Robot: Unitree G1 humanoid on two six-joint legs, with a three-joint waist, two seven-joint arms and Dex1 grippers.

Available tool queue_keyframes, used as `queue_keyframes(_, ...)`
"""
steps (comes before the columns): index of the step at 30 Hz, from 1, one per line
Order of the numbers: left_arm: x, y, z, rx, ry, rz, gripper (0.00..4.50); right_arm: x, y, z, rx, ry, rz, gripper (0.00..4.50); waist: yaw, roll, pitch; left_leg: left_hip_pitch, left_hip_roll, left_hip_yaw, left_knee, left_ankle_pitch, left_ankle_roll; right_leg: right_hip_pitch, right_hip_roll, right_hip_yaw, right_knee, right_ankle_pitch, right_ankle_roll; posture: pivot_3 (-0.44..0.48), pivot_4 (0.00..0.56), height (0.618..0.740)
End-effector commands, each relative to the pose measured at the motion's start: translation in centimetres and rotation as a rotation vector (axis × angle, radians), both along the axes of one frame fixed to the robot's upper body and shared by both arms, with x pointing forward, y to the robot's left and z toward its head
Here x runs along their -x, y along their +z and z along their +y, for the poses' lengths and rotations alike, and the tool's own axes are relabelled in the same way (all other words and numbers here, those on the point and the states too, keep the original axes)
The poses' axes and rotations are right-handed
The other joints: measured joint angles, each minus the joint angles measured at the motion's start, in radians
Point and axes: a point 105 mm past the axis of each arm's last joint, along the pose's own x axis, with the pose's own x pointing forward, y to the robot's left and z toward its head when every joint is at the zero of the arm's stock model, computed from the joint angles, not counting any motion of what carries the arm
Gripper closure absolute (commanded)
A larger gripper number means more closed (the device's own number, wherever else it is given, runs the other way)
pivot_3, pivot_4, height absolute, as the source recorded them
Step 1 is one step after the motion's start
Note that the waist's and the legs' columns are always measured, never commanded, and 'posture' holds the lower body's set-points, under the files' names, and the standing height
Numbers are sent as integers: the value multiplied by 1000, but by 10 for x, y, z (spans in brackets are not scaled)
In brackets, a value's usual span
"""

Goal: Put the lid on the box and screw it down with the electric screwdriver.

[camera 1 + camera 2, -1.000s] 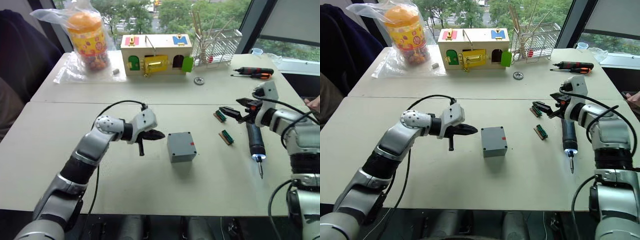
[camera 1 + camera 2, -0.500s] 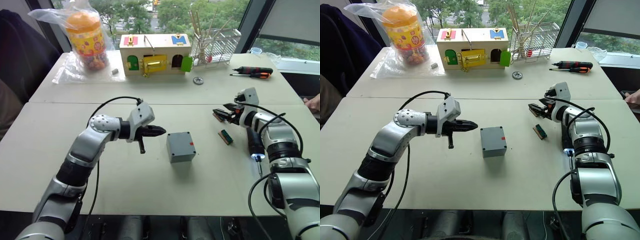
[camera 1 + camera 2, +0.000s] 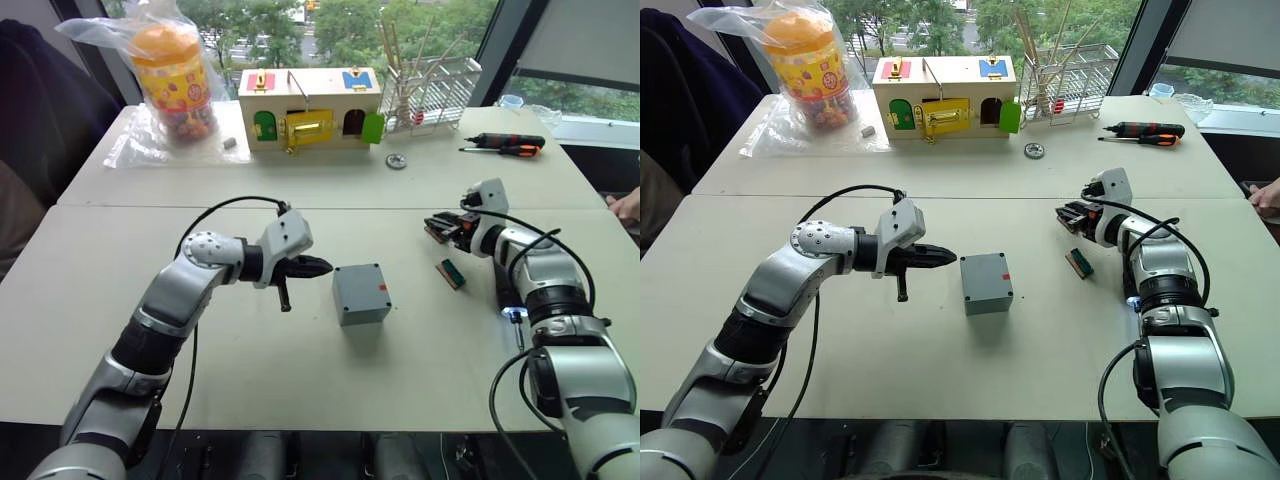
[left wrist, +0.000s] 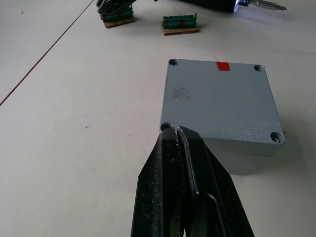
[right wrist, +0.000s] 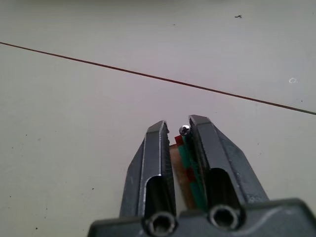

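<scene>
My left tool [image 3: 318, 266] is pinched fully closed with nothing in it, tip hovering just at the box's [image 3: 361, 293] 9 o'clock edge. The box sits mid-surface [image 3: 300, 380] with the lid [image 4: 219, 96] already on top, red mark showing. My right tool [image 5: 178, 134] is barely open, closed around a little green strip [image 5: 190, 170] with a screw [image 5: 184, 130] at its tip. The screwdriver [image 3: 505, 290] lies at the box's 3 o'clock, well apart.

head eyes look down over the table [image 3: 300, 370]; wrist views sit close
</scene>
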Motion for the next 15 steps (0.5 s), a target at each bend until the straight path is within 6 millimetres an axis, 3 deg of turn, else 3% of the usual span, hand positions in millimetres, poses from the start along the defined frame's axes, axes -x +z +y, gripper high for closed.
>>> queue_keyframes(1, 3, 2, -1, -8, -20, -31, 4500, -4, 9, -3, -10, -21, -38, 4470, 0, 0, 0, 0, 0, 0, 0, 0, 0, 0, 0, 0, 0, 0, 0, 0, 150, 705)
queue_keyframes(6, 2, 3, -1, 1, -17, -32, 4500, -4, 14, -5, -5, -26, -58, 4470, 0, 0, 0, 0, 0, 0, 0, 0, 0, 0, 0, 0, 0, 0, 0, 0, 150, 705)
queue_keyframes(15, 1, 6, -1, 15, -13, -34, 4500, -3, 39, -6, -18, -28, -131, 4470, -3, 0, 0, 0, 0, 0, 0, 0, 0, 0, 0, 0, 0, 0, 0, 0, 150, 705)
